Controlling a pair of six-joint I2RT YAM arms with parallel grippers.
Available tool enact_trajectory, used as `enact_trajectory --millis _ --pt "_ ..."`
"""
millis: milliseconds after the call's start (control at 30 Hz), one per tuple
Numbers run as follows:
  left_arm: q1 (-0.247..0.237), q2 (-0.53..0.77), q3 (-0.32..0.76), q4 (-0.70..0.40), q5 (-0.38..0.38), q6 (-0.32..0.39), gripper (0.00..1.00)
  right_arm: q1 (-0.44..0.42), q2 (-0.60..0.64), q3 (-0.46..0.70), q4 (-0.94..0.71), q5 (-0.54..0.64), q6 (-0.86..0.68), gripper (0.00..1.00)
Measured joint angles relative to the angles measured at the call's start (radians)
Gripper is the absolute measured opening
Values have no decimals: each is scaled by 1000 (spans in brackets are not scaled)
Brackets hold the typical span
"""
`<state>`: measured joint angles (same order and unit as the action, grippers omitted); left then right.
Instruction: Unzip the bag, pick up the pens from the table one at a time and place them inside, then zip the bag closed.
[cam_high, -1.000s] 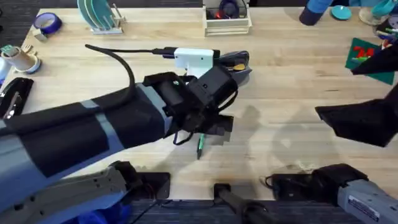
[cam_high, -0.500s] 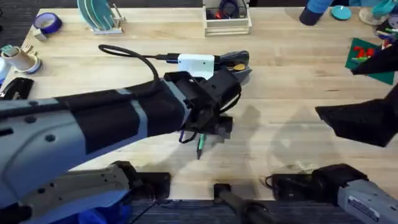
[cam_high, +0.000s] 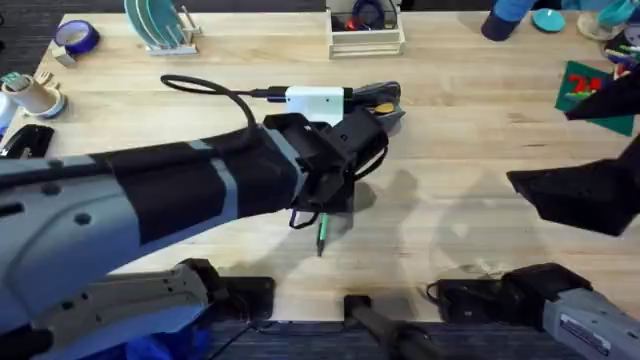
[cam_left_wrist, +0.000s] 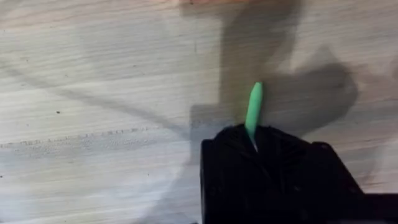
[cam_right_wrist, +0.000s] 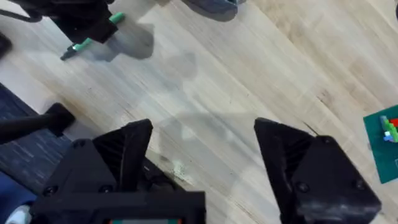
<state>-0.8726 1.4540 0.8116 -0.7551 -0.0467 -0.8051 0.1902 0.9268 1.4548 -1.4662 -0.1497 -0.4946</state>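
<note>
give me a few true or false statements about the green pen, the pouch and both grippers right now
1. The left gripper is closed on the slim bright green pen. True.
2. The green pen is already inside the oblong grey-blue fabric pouch. False: it is in the left gripper's grasp over the pale wooden table, nearer the arms' bases than the pouch.
3. The right gripper is open and holds nothing. True.
4. The right gripper is pinching the pouch's zipper. False: it sits apart from the pouch, over bare table.
</note>
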Motion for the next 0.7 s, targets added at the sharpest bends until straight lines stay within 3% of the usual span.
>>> enact_trajectory --millis 200,367,700 --pt "0 0 3 -8 1 5 40 0 0 0 0 0 0 997" --pt "0 0 26 -55 19 56 40 0 0 0 0 0 0 997" --pt "2 0 274 -113 -27 228 40 0 0 0 0 0 0 998"
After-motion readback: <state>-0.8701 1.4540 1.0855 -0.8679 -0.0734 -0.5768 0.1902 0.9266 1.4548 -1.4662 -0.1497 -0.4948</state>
